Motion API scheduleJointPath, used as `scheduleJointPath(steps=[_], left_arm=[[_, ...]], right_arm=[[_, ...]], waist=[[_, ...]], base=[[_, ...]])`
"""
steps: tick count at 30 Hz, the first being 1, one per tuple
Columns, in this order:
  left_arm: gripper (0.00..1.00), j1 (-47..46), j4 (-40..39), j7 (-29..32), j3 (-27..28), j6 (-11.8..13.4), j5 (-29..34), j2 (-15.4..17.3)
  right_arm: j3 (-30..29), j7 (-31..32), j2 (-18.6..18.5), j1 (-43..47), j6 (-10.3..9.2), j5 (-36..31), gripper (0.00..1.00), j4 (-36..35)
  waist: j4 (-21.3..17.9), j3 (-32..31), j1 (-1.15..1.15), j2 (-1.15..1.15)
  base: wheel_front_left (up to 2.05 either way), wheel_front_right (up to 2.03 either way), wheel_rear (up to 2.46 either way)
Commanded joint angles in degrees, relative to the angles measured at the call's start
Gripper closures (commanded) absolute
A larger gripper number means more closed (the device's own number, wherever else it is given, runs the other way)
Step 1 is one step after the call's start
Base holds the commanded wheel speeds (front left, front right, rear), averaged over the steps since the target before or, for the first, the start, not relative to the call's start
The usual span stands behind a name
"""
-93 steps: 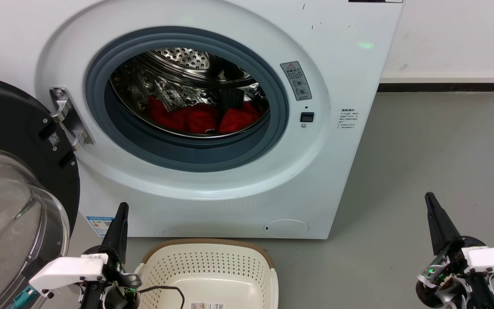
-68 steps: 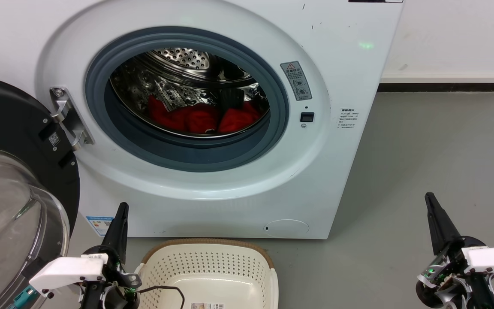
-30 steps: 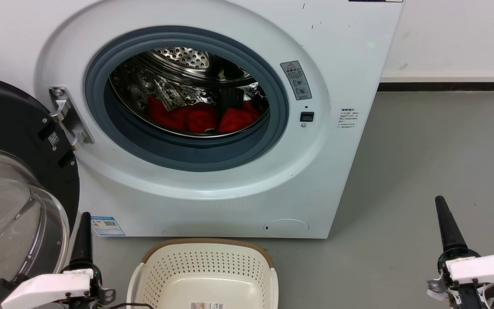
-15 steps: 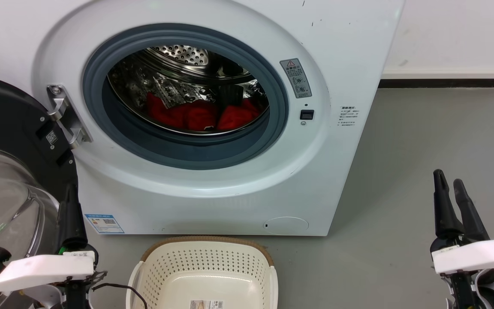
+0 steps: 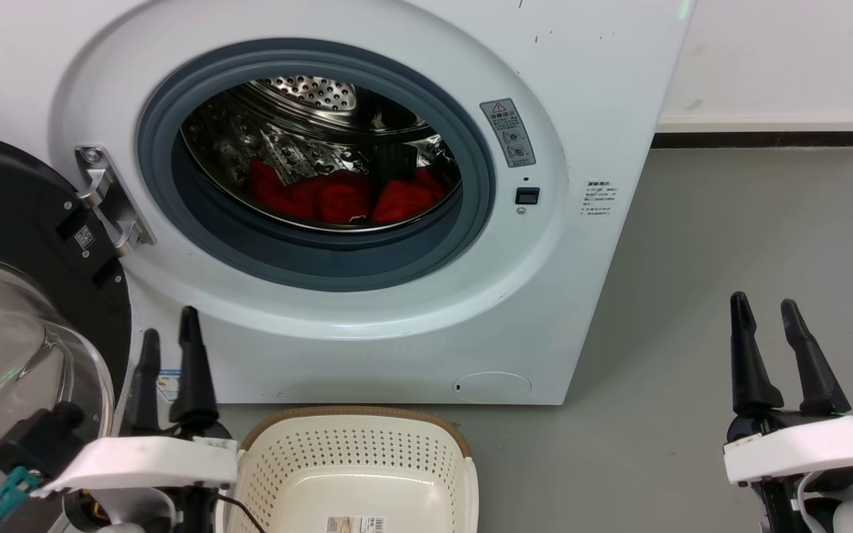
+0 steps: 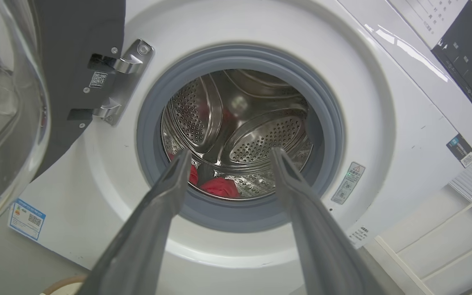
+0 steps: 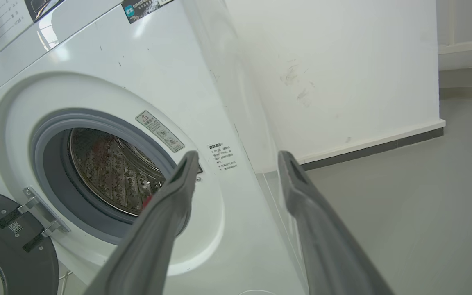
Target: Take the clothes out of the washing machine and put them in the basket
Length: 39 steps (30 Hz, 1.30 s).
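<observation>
The white washing machine (image 5: 589, 89) stands in front of me with its porthole open. Red clothes (image 5: 345, 198) lie bunched at the bottom of the steel drum (image 6: 260, 135); a bit of red clothes (image 6: 219, 186) shows in the left wrist view too. The cream basket (image 5: 356, 444) sits on the floor below the porthole, with nothing in it but a label. My left gripper (image 5: 169, 327) is open at the lower left, beside the basket, holding nothing. My right gripper (image 5: 763, 307) is open at the lower right, over bare floor, well clear of the machine.
The black-rimmed glass door (image 5: 19, 326) hangs open at the left, close behind my left gripper. Its metal hinge (image 5: 104, 196) juts from the machine front. Grey floor (image 5: 730, 244) spreads to the right, up to a white wall with a dark skirting (image 5: 763, 139).
Both grippers were shut at first and have opened. The left one swung left, then back toward the basket. The head camera has tilted slightly.
</observation>
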Motion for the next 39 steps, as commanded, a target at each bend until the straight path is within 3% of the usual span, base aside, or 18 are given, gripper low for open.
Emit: scheduleJointPath(steps=[1,11,29,39], left_arm=[[0.0,0.4,-0.8,-0.6,-1.0,-0.2,2.5,0.1],[0.0,1.2,-1.3,-2.2,-5.1,1.1,12.8,0.2],[0.0,2.9,-0.8,-5.0,-11.1,6.7,25.2,2.9],[0.0,3.5,2.1,-6.3,-12.5,6.1,28.6,3.2]], right_arm=[[0.3,-0.6,-0.4,-0.1,0.0,-2.2,0.0,-1.2],[2.1,-2.2,-0.4,0.6,0.0,-10.6,0.0,-2.7],[3.6,-5.0,-0.4,2.4,0.0,-21.9,0.0,-1.2],[3.6,-6.3,-0.5,2.7,-0.01,-25.8,0.0,0.0]], waist=[[0.0,0.0,0.0,0.0],[-0.1,0.0,0.0,0.0],[-0.1,0.0,0.0,0.0],[-0.3,0.0,0.0,0.0]], base=[[0.0,0.0,0.0],[0.0,0.0,0.0],[0.0,0.0,0.0],[0.0,0.0,0.0]])
